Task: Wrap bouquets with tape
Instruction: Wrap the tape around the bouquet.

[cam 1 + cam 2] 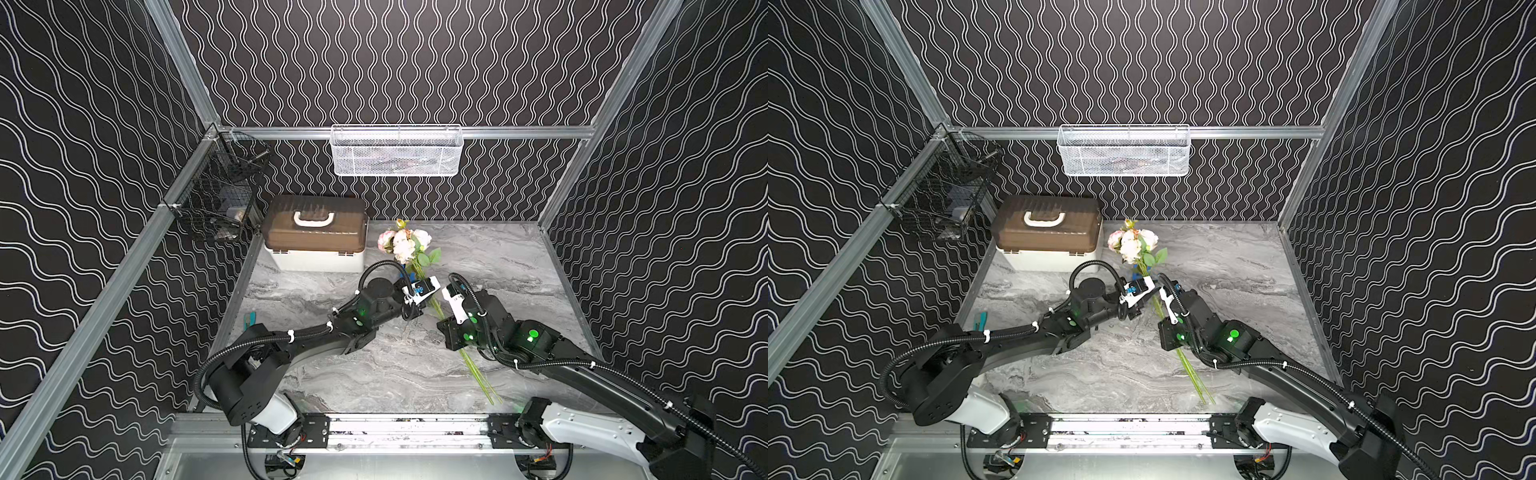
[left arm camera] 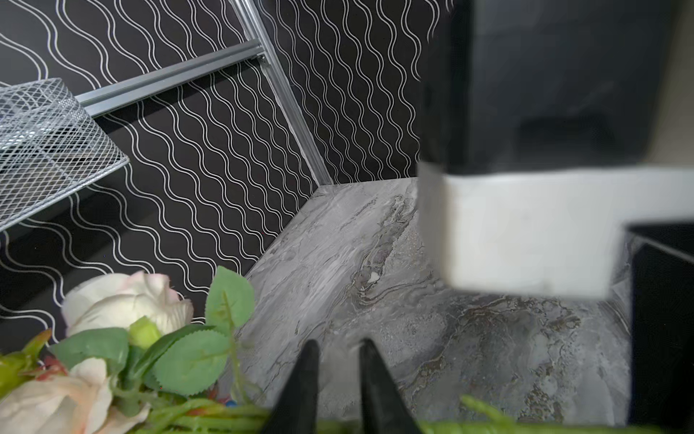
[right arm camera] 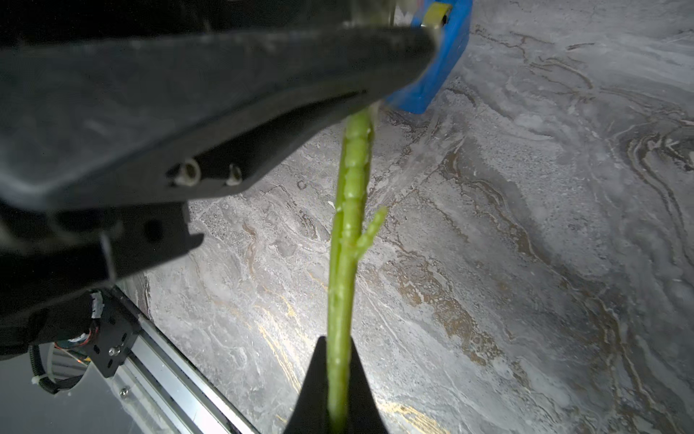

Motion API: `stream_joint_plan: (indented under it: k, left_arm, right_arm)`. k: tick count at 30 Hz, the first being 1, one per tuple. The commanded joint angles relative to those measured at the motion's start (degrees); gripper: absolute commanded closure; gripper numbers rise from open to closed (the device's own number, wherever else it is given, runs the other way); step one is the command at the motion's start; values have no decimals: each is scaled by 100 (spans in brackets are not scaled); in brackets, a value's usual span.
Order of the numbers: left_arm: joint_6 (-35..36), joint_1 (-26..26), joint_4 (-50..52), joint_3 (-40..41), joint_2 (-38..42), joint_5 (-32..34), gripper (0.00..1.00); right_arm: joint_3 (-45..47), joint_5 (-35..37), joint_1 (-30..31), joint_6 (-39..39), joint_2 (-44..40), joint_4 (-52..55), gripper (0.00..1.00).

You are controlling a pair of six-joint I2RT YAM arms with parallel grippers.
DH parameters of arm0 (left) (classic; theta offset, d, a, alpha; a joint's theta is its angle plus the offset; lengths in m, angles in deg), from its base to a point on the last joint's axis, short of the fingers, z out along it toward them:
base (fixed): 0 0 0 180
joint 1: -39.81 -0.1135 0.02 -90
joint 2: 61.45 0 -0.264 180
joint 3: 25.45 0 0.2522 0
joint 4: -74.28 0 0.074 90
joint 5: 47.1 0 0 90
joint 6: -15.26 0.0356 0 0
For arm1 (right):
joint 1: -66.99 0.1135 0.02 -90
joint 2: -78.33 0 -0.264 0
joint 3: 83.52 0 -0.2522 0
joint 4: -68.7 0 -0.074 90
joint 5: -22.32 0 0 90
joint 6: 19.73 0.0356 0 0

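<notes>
My right gripper [image 3: 338, 351] is clamped on the green stems [image 3: 349, 225] of the bouquet [image 1: 405, 243], with both fingers pressing the stalk. My left gripper [image 2: 336, 357] is narrowly parted, just beside the stems below the leaves. I can see nothing solid between its fingertips. The blue tape dispenser [image 3: 439, 64] sits on the marble tabletop [image 1: 519, 266] close to the stems, partly hidden behind my left gripper. The blooms point toward the back wall, near the brown-lidded storage box [image 1: 316, 232]. The stem ends reach toward the front rail.

walls [image 1: 395, 62]: black, white waves | tabletop [image 1: 498, 266]: grey marble | frame [image 1: 519, 132]: aluminium
</notes>
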Motion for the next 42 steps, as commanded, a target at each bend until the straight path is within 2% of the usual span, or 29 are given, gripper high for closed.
stream_joint_plan:
  k: [1, 3, 7, 12, 17, 22, 24, 26, 30, 34, 36, 38, 42]
  left_arm:
    - [274, 22, 667, -107, 42, 93, 64]
    - [280, 22, 886, -224, 123, 143, 54]
    - [141, 32, 1013, -353, 326, 255, 43]
    - [-350, 48, 792, -275, 797, 823, 29]
    - [-627, 48, 1171, 87, 1654, 954, 19]
    - [-979, 48, 1148, 681, 2569, 1289, 16]
    - [-1484, 48, 1262, 816, 2810, 1455, 14]
    - [-2485, 49, 1561, 781, 2848, 1873, 12]
    - [-3591, 44, 1370, 732, 2532, 1620, 19]
    - [-4339, 39, 1026, 491, 2168, 1682, 39]
    - [-4570, 47, 907, 312, 2026, 1350, 47]
    - [-4815, 48, 860, 148, 1918, 959, 48]
    - [-5413, 56, 901, 59, 1909, 915, 54]
  right_arm:
    - [0, 489, 14, -51, -99, -505, 100]
    - [23, 701, 15, -20, -142, -507, 100]
    - [43, 973, 13, -20, -211, -532, 100]
    - [42, 1291, 12, -126, -289, -628, 100]
    - [44, 1319, 10, -437, -364, -906, 100]
    - [-112, 1355, 12, -582, -243, -944, 100]
    - [-139, 1255, 9, -637, -240, -1004, 100]
    - [-37, 1101, 9, -773, -313, -1238, 100]
    - [197, 701, 16, -1253, -484, -1694, 100]
    - [305, 524, 16, -1609, -705, -2019, 100]
    - [420, 476, 17, -1751, -778, -2250, 100]
    - [453, 421, 21, -1959, -762, -2342, 100]
    - [413, 710, 17, -2145, -623, -2477, 100]
